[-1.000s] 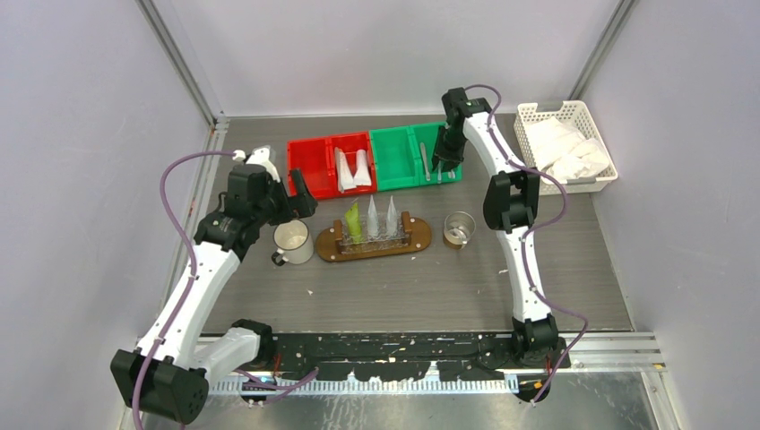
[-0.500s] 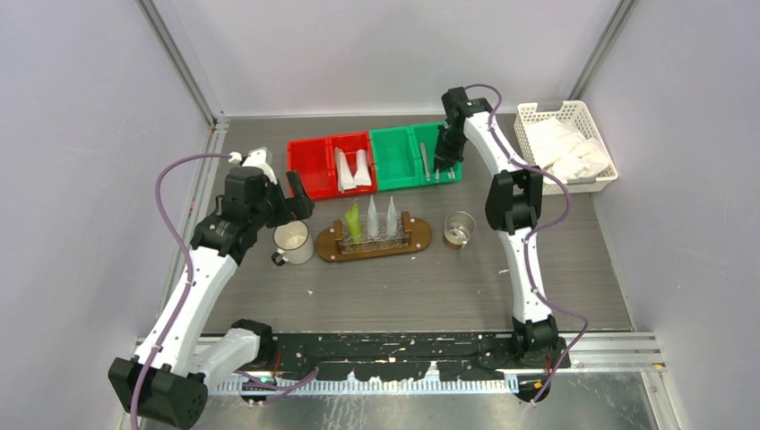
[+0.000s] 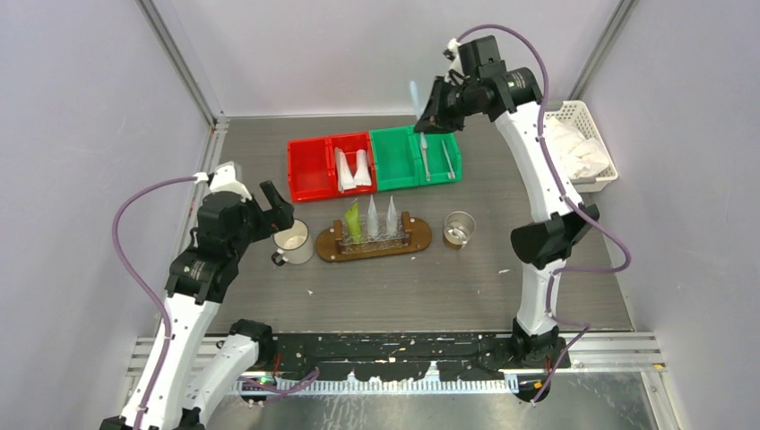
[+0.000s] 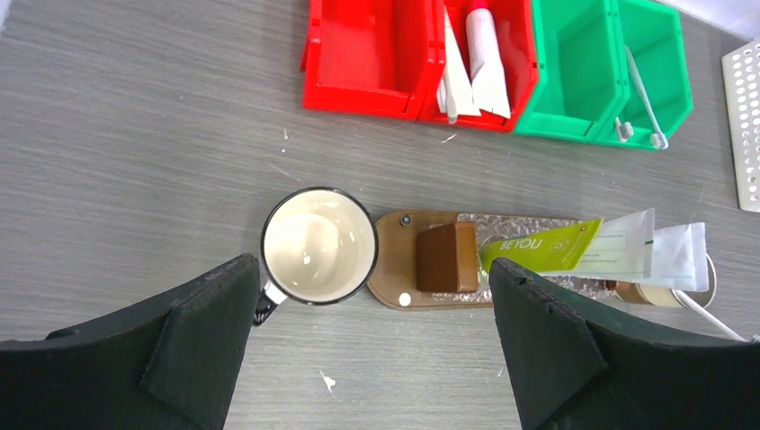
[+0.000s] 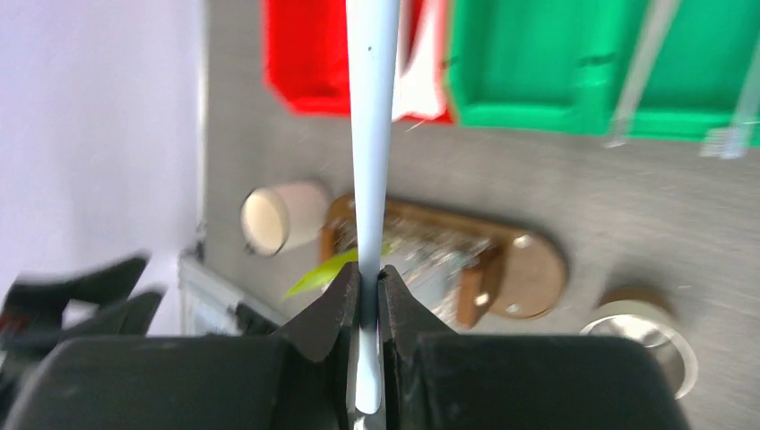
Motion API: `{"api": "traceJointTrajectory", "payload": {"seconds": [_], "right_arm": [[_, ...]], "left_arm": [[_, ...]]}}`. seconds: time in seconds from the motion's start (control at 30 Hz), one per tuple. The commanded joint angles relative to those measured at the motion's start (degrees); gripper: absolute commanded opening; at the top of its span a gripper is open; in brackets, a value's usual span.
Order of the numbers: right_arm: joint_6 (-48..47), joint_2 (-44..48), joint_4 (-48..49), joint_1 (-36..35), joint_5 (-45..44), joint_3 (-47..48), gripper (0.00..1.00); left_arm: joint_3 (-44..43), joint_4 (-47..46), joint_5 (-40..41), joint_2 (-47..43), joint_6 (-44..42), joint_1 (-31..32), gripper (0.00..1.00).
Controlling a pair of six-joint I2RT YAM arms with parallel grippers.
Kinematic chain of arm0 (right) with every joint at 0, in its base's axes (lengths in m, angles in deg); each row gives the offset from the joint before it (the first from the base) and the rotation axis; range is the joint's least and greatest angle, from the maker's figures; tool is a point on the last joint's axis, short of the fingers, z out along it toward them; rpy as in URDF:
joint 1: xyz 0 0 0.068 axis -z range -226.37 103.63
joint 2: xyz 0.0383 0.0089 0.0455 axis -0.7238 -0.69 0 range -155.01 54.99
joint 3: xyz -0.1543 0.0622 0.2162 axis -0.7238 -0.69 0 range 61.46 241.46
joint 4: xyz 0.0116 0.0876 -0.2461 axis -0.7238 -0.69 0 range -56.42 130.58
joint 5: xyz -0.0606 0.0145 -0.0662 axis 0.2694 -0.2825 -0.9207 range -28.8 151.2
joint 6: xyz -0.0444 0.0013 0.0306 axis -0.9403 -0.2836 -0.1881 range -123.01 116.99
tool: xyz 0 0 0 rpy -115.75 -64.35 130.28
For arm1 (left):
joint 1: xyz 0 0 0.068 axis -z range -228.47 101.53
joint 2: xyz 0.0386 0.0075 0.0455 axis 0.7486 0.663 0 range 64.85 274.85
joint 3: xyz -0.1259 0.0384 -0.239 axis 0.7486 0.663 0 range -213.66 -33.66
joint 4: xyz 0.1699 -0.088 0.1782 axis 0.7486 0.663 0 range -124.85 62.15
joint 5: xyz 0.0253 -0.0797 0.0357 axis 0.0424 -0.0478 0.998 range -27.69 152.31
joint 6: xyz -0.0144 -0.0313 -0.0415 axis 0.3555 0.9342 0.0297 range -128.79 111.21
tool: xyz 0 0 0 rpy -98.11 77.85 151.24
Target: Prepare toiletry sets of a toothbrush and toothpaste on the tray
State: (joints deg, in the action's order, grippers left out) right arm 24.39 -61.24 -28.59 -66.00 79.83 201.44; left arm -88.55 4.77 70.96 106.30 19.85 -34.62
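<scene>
Right hand (image 5: 369, 279) is pinched down narrow on a toothbrush (image 5: 372, 134). It grips the slim pale handle near one end, so most of the length pokes out past the fingertips. On the top camera the brush hangs in the air over the back of the green bin (image 3: 394, 166), well apart from the tray (image 3: 417, 240). Left hand (image 4: 371, 296) is spread wide with nothing in it, hovering over the mug (image 4: 318, 245).

Handling-wise, my guess is light, stiff, smooth plastic. It isn't fragile, but it's thin enough to swivel or slide in an end pinch. Grabbing nearer mid-handle would probably keep it steadier.

Only the right wrist cam shows the grip properly; from above the brush is just a pale sliver. The left wrist cam gives the best look at the tray, with the yellow-green tube (image 4: 538, 249) and the whitish tubes (image 4: 668, 255) standing in it. It also shows two more toothbrushes (image 4: 645, 94) in the green bin and spare tubes (image 4: 475, 63) in the red bin (image 4: 358, 54). The top view shows both arms at once.
</scene>
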Motion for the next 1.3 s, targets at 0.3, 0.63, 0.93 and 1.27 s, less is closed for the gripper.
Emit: {"api": "traceJointTrajectory", "payload": {"seconds": [0.3, 0.63, 0.93, 1.27], "right_arm": [[1.23, -3.31, -15.22, -27.53, 9.89, 9.19, 0.03], [6.12, -12.53, -16.84, -34.76, 9.48, 11.81, 0.03], [9.48, -19.73, -18.09, -37.01, 10.30, 14.48, 0.02], [13.89, -24.44, -14.42, -36.84, 13.21, 16.46, 0.01]], "left_arm": [[2.43, 6.79, 3.59, -11.85, 7.16, -0.31, 1.00], [7.00, 10.97, 9.20, -26.05, 13.39, -0.31, 1.00], [8.66, 11.38, 5.91, -27.91, 14.24, -0.31, 1.00], [10.51, 10.87, 4.81, -30.08, 13.75, -0.31, 1.00]]}}
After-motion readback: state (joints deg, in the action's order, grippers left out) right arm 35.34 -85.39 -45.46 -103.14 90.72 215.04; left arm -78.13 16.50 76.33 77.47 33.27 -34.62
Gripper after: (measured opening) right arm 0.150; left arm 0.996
